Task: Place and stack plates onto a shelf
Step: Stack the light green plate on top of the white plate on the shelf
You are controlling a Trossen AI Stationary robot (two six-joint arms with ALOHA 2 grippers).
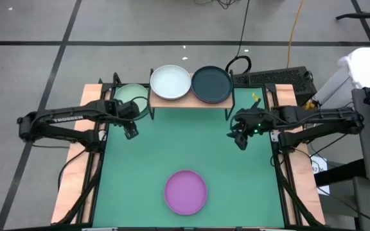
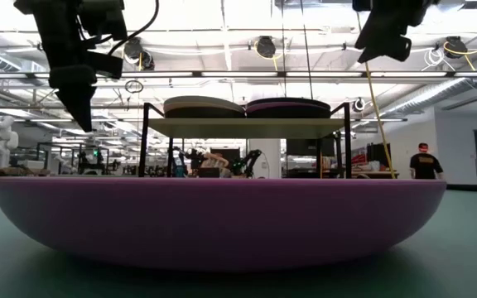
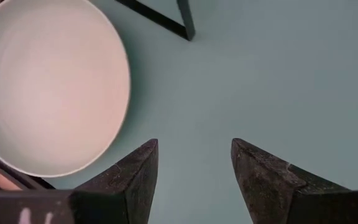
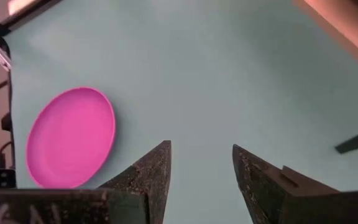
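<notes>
- My left gripper (image 1: 131, 131) hangs above the green table (image 1: 191, 147) near the shelf's left end, fingers (image 3: 135, 180) parted with only bare mat between them; it holds nothing.
- My right gripper (image 1: 239, 140) hangs over the table's right side, just near of the shelf's right leg, fingers (image 4: 151, 177) likewise apart and empty.
- The shelf (image 1: 191, 101) stands at the far edge of the table, its board mostly covered by two plates.
- On it, a pale white-blue plate (image 1: 170, 82) sits on the left and a dark teal plate (image 1: 211, 85) on the right, side by side; from the low view each looks like a stack, but I cannot count the layers.
- A mint green plate (image 1: 131, 96) lies on the table at the shelf's left end, partly hidden by my left arm and the shelf frame.
- A purple plate (image 1: 186, 191) lies alone on the near middle of the table, well apart from both grippers; in the low view it fills the foreground and hides the table behind it.
</notes>
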